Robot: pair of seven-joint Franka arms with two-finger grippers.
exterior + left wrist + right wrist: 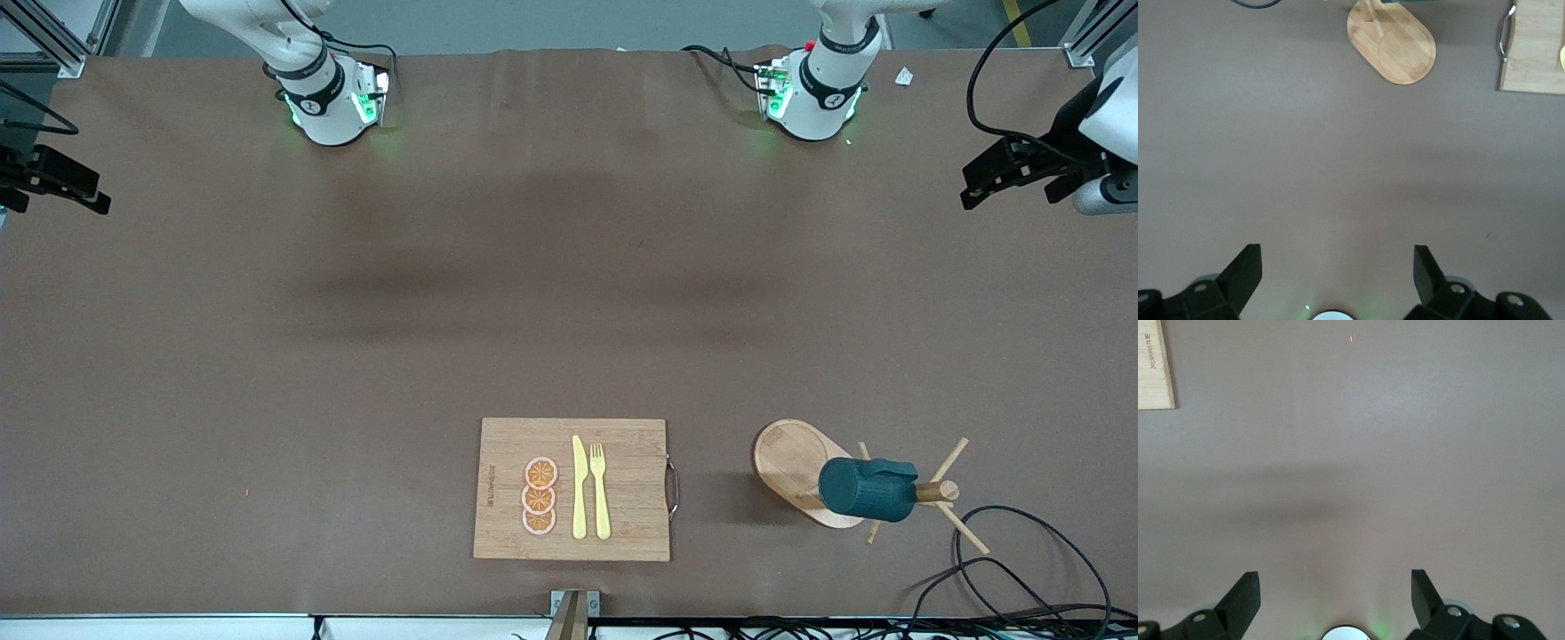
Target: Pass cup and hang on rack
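Note:
The dark teal cup (pixel 867 489) hangs on its side on a peg of the wooden rack (pixel 787 458), near the front camera's edge toward the left arm's end of the table. In the left wrist view the rack's oval base (pixel 1401 47) shows, with the cup almost wholly cut off by the picture's edge. My left gripper (pixel 1009 191) is open and empty, held high over the left arm's end of the table; it also shows in its own wrist view (pixel 1338 257). My right gripper (pixel 58 206) is open and empty, high over the right arm's end, and also shows in its own wrist view (pixel 1336 583).
A bamboo cutting board (pixel 636 480) with a yellow knife (pixel 579 489), a fork (pixel 600 489) and orange slices (pixel 540 496) lies beside the rack toward the table's middle. Black cables (pixel 1022 569) lie by the rack at the table's edge.

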